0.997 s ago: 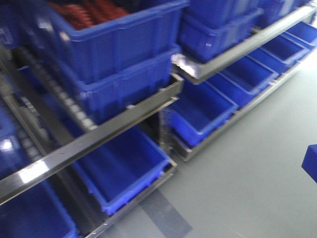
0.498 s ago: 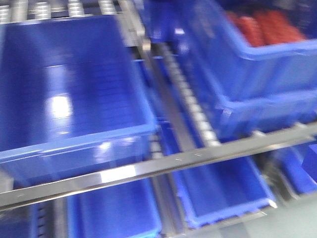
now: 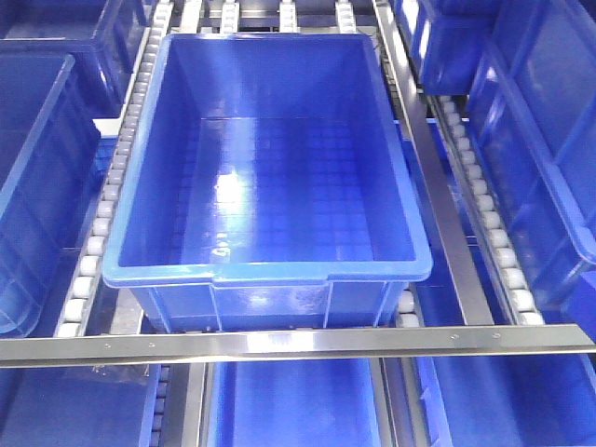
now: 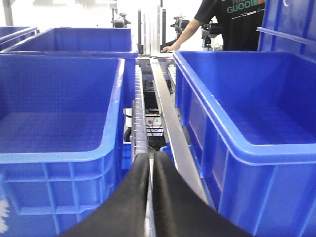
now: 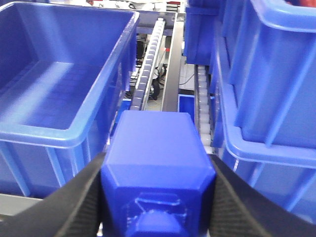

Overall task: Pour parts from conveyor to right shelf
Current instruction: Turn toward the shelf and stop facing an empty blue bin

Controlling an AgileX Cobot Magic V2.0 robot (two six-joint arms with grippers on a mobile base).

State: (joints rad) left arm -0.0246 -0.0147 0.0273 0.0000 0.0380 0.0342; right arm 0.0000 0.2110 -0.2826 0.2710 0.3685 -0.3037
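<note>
The right fingers [image 5: 74, 210] are spread wide and clamp a bright blue block [image 5: 157, 158] between them, one black finger pressed to each of its side faces. The block fills the gap, and its near face shows a small square nub. It hangs at about rim height just to the right of the big empty bin [image 5: 64, 129], over the gap where a track of white rollers [image 5: 150, 59] and a steel rail [image 5: 173, 64] run away from the camera. Further right of that bin, past a second roller track, stand taller blue bins [image 5: 266, 89].

The left fingers [image 4: 129, 197] are pressed together along their length with nothing between them. They point down a narrow gap holding a roller track and a steel rail, with a blue bin on either side. I cannot tell for sure which of the two is the big empty bin. At the far end of that gap a person in a dark T-shirt [image 4: 237, 22] leans an arm on the rack.

From the front, the big empty bin [image 3: 270, 272] sits on the rollers [image 3: 101, 219] of the right shelf [image 3: 298, 345], just behind its front steel bar. More blue bins stand to its left, to its right and on the tier below.
</note>
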